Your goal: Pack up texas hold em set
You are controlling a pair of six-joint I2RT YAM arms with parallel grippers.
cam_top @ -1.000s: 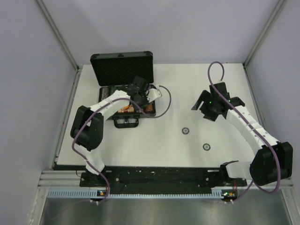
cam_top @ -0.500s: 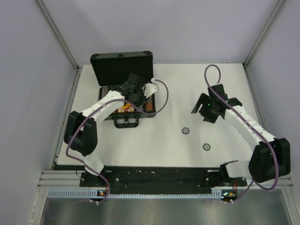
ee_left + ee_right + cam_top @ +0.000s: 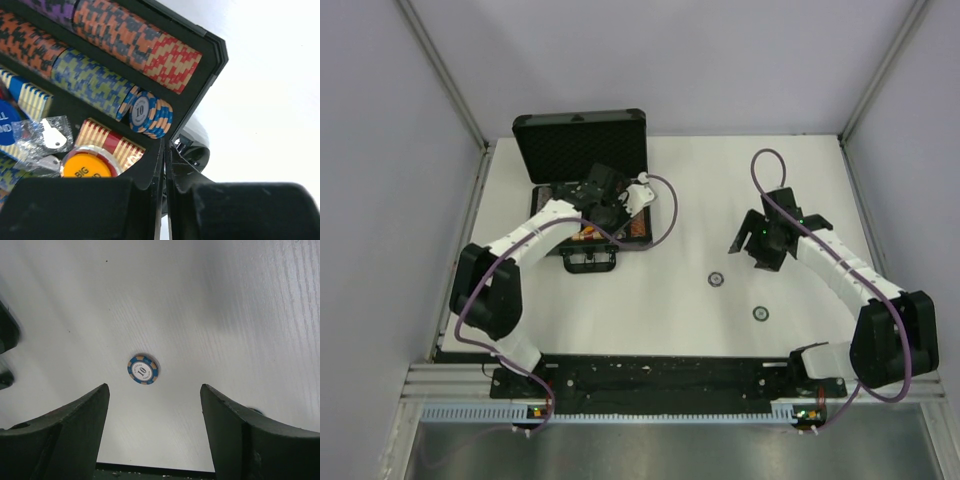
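left gripper [image 3: 165,150], pressed closed on nothing, hovered at the open black rectangular briefcase [image 3: 580,147]; right gripper [image 3: 154,388], wide and empty, hung above a loose blue-and-cream chip [image 3: 143,369], likely for pickup.

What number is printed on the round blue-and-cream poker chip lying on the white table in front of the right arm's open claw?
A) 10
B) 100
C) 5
A: the round blue-and-cream poker chip lies face up on the white table, 10 readable in its centre.
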